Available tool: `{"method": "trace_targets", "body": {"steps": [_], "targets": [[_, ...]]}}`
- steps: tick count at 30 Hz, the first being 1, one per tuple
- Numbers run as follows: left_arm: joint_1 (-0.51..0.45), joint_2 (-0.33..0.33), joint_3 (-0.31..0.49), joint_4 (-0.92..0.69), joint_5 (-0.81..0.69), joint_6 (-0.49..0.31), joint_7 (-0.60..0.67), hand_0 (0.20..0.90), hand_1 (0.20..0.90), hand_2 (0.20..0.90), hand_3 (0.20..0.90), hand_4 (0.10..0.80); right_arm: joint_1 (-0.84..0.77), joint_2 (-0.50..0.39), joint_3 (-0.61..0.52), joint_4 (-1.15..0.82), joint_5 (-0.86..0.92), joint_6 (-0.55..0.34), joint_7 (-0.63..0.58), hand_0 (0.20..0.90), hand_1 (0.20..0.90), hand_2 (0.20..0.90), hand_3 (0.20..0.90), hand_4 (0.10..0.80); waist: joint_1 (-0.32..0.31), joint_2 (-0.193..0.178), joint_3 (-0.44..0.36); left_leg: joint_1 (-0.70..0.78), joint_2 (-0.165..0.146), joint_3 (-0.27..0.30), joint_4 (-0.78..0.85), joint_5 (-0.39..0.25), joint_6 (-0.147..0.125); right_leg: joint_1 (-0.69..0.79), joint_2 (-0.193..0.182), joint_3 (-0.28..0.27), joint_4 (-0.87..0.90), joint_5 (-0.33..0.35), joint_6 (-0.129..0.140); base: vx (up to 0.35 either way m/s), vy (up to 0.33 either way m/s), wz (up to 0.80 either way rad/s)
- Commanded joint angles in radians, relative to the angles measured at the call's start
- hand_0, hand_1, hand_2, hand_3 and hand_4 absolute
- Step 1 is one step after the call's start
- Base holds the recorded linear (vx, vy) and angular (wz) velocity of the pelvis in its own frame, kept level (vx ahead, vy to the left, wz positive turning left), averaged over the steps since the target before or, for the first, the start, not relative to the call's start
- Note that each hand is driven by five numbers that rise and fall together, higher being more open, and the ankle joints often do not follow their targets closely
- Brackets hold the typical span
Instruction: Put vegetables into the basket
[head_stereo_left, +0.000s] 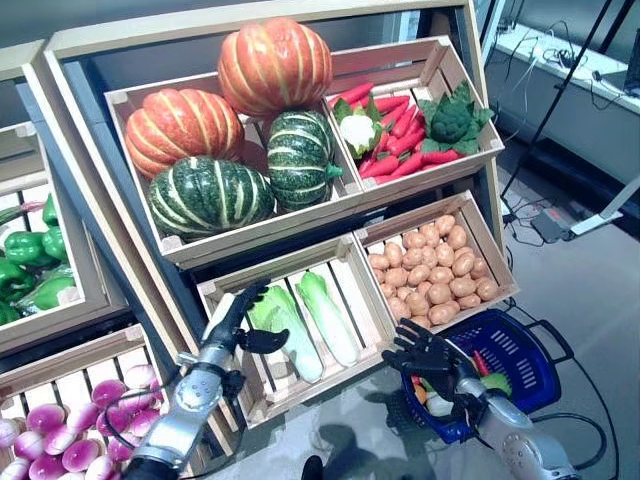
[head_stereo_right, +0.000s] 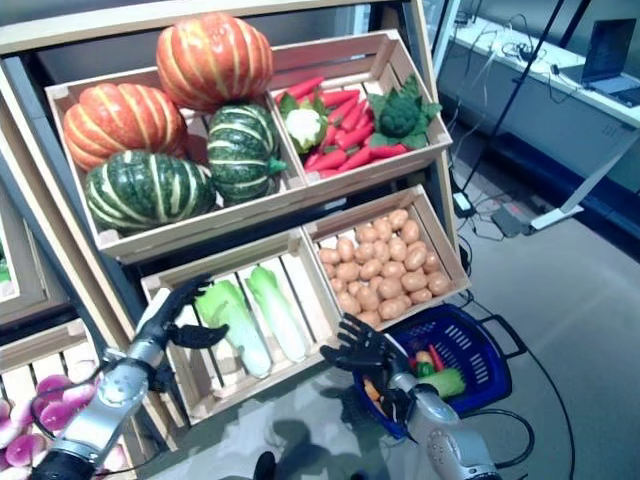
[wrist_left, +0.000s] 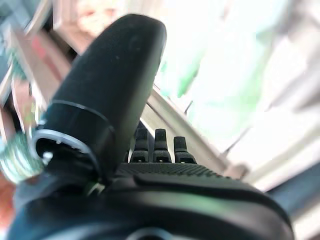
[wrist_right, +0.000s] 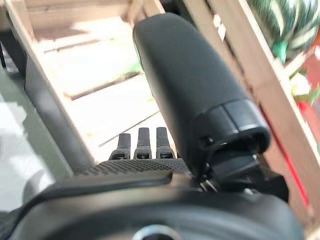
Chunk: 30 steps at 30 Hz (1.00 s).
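Nearest me, beside the cabbage crate, my right hand hovers over the near rim of the blue basket, fingers spread and holding nothing; I judge it has just let go or is coming back for more. Vegetables already lie inside the basket. At the crate's left wall my left hand is opened wide with the thumb out, empty, shaped to close on the napa cabbages. Beyond the crate sit potatoes, then pumpkins and red peppers.
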<state>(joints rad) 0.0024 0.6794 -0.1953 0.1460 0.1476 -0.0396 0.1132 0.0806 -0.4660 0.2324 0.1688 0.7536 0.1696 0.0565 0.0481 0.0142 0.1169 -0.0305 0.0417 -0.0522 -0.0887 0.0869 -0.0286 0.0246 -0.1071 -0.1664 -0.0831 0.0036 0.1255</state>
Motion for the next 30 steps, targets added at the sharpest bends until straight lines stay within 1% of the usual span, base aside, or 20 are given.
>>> {"method": "trace_targets", "body": {"steps": [1,4,6,7,8,10,12,13,14,15,16,18,19,21,22,23,26,30], "targets": [[-0.229,0.158,-0.006,-0.067,0.234,-0.106,0.1,0.9,0.9,0.9,0.9,0.8,-0.116,-0.073,-0.04,-0.045,0.053,-0.151,0.001,0.9,0.9,0.9,0.9,0.8,-0.024,-0.003,0.084,-0.024,-0.023,0.02,0.031,-0.065,0.009,-0.101,-0.049,0.018,0.141,-0.027,-0.01,-0.271,0.048,0.02],[-0.325,0.269,-0.076,-0.05,0.36,-0.084,0.131,0.9,0.9,0.9,0.9,0.8,-0.164,-0.134,-0.031,-0.013,0.096,-0.174,0.027,0.9,0.9,0.9,0.9,0.8,-0.042,0.009,0.16,-0.094,-0.024,0.024,0.1,-0.062,0.0,-0.167,-0.04,0.034,0.207,-0.041,-0.023,-0.237,0.03,-0.06],[-0.364,0.323,-0.115,-0.038,0.405,-0.083,0.147,0.9,0.9,0.9,0.9,0.8,-0.179,-0.162,-0.029,0.0,0.119,-0.186,0.04,0.9,0.9,0.9,0.9,0.8,-0.051,0.014,0.197,-0.128,-0.025,0.022,0.145,-0.061,-0.006,-0.196,-0.036,0.042,0.244,-0.046,-0.029,-0.143,0.009,-0.08],[-0.381,0.343,-0.135,-0.034,0.452,-0.083,0.153,0.9,0.9,0.9,0.9,0.8,-0.183,-0.171,-0.028,0.005,0.128,-0.19,0.046,0.9,0.9,0.9,0.9,0.8,-0.054,0.015,0.211,-0.144,-0.025,0.022,0.165,-0.062,-0.007,-0.211,-0.036,0.045,0.26,-0.05,-0.032,-0.132,-0.006,-0.06],[-0.405,0.378,-0.173,-0.033,0.499,-0.073,0.168,0.9,0.9,0.9,0.9,0.8,-0.189,-0.187,-0.025,0.002,0.142,-0.199,0.048,0.9,0.9,0.9,0.9,0.8,-0.059,0.014,0.236,-0.173,-0.027,0.017,0.194,-0.061,-0.011,-0.23,-0.033,0.049,0.28,-0.055,-0.037,-0.139,-0.02,-0.08],[-0.443,0.413,-0.216,-0.022,0.575,-0.071,0.194,0.9,0.9,0.9,0.9,0.8,-0.199,-0.205,-0.021,0.002,0.158,-0.209,0.055,0.9,0.9,0.9,0.9,0.8,-0.066,0.011,0.266,-0.207,-0.026,0.021,0.225,-0.061,-0.016,-0.253,-0.031,0.05,0.298,-0.057,-0.042,-0.145,-0.033,-0.04],[-0.507,0.436,-0.28,0.017,0.686,-0.061,0.245,0.9,0.9,0.9,0.9,0.8,-0.22,-0.218,-0.014,0.006,0.171,-0.221,0.059,0.9,0.9,0.9,0.9,0.8,-0.072,0.007,0.302,-0.254,-0.025,0.024,0.263,-0.062,-0.021,-0.29,-0.029,0.053,0.331,-0.064,-0.049,-0.152,-0.022,0.01],[-0.525,0.445,-0.294,0.027,0.711,-0.058,0.254,0.9,0.9,0.9,0.9,0.8,-0.229,-0.221,-0.01,0.009,0.174,-0.225,0.06,0.9,0.9,0.9,0.9,0.8,-0.074,0.006,0.311,-0.265,-0.025,0.027,0.271,-0.062,-0.021,-0.301,-0.028,0.053,0.339,-0.065,-0.051,-0.157,-0.008,-0.05],[-0.569,0.458,-0.328,0.052,0.733,-0.041,0.285,0.9,0.9,0.9,0.9,0.8,-0.247,-0.225,-0.003,0.016,0.178,-0.234,0.061,0.9,0.9,0.9,0.9,0.8,-0.078,0.004,0.326,-0.291,-0.027,0.032,0.291,-0.064,-0.021,-0.328,-0.026,0.055,0.357,-0.067,-0.054,-0.153,-0.005,-0.16],[-0.599,0.461,-0.348,0.074,0.729,-0.037,0.302,0.9,0.9,0.9,0.9,0.8,-0.26,-0.225,0.0,0.018,0.18,-0.238,0.059,0.9,0.9,0.9,0.9,0.8,-0.082,0.001,0.338,-0.309,-0.028,0.033,0.306,-0.065,-0.022,-0.347,-0.024,0.057,0.372,-0.069,-0.056,-0.19,-0.003,-0.16],[-0.628,0.452,-0.363,0.106,0.745,-0.025,0.338,0.9,0.9,0.9,0.9,0.8,-0.273,-0.222,-0.001,0.02,0.188,-0.245,0.055,0.9,0.9,0.9,0.9,0.8,-0.086,-0.002,0.355,-0.337,-0.029,0.036,0.328,-0.066,-0.024,-0.372,-0.021,0.06,0.391,-0.071,-0.06,-0.14,0.001,-0.08],[-0.654,0.442,-0.377,0.139,0.773,-0.011,0.387,0.9,0.9,0.9,0.9,0.8,-0.285,-0.211,-0.009,0.017,0.191,-0.242,0.046,0.9,0.9,0.9,0.9,0.8,-0.088,-0.005,0.371,-0.369,-0.032,0.033,0.355,-0.067,-0.023,-0.402,-0.019,0.064,0.418,-0.075,-0.063,-0.128,0.004,0.02],[-0.661,0.439,-0.376,0.153,0.783,0.004,0.419,0.9,0.9,0.9,0.9,0.8,-0.29,-0.205,-0.012,0.015,0.187,-0.246,0.043,0.9,0.9,0.9,0.9,0.8,-0.089,-0.008,0.382,-0.383,-0.032,0.036,0.365,-0.068,-0.023,-0.412,-0.018,0.064,0.426,-0.076,-0.065,-0.173,-0.003,0.04],[-0.705,0.429,-0.392,0.205,0.801,0.037,0.485,0.9,0.9,0.9,0.9,0.8,-0.318,-0.199,-0.012,0.013,0.183,-0.255,0.037,0.9,0.9,0.9,0.9,0.8,-0.094,-0.015,0.403,-0.434,-0.033,0.042,0.398,-0.072,-0.021,-0.459,-0.011,0.068,0.459,-0.084,-0.073,-0.186,-0.005,0.04],[-0.717,0.413,-0.391,0.249,0.812,0.045,0.53,0.9,0.9,0.9,0.9,0.8,-0.327,-0.191,-0.01,0.017,0.186,-0.263,0.036,0.9,0.9,0.9,0.9,0.8,-0.095,-0.019,0.403,-0.468,-0.033,0.045,0.422,-0.073,-0.021,-0.495,-0.011,0.069,0.483,-0.086,-0.075,-0.141,-0.006,0.04],[-0.724,0.404,-0.387,0.271,0.815,0.046,0.544,0.9,0.9,0.9,0.9,0.8,-0.33,-0.187,-0.012,0.016,0.187,-0.262,0.032,0.9,0.9,0.9,0.9,0.8,-0.095,-0.022,0.403,-0.483,-0.033,0.046,0.435,-0.076,-0.02,-0.51,-0.011,0.068,0.495,-0.088,-0.076,-0.101,-0.01,0.05],[-0.75,0.387,-0.392,0.315,0.833,0.054,0.546,0.9,0.9,0.9,0.9,0.8,-0.342,-0.168,-0.018,0.021,0.176,-0.269,0.021,0.9,0.9,0.9,0.9,0.8,-0.096,-0.025,0.403,-0.526,-0.036,0.044,0.456,-0.079,-0.016,-0.557,-0.008,0.071,0.525,-0.095,-0.081,-0.082,0.002,0.01],[-0.774,0.382,-0.419,0.35,0.868,0.055,0.469,0.9,0.9,0.9,0.9,0.8,-0.371,-0.159,-0.016,0.015,0.159,-0.272,-0.002,0.9,0.9,0.9,0.9,0.8,-0.099,-0.026,0.403,-0.576,-0.039,0.046,0.486,-0.084,-0.016,-0.603,-0.004,0.073,0.55,-0.098,-0.085,-0.067,0.001,-0.01]]}}
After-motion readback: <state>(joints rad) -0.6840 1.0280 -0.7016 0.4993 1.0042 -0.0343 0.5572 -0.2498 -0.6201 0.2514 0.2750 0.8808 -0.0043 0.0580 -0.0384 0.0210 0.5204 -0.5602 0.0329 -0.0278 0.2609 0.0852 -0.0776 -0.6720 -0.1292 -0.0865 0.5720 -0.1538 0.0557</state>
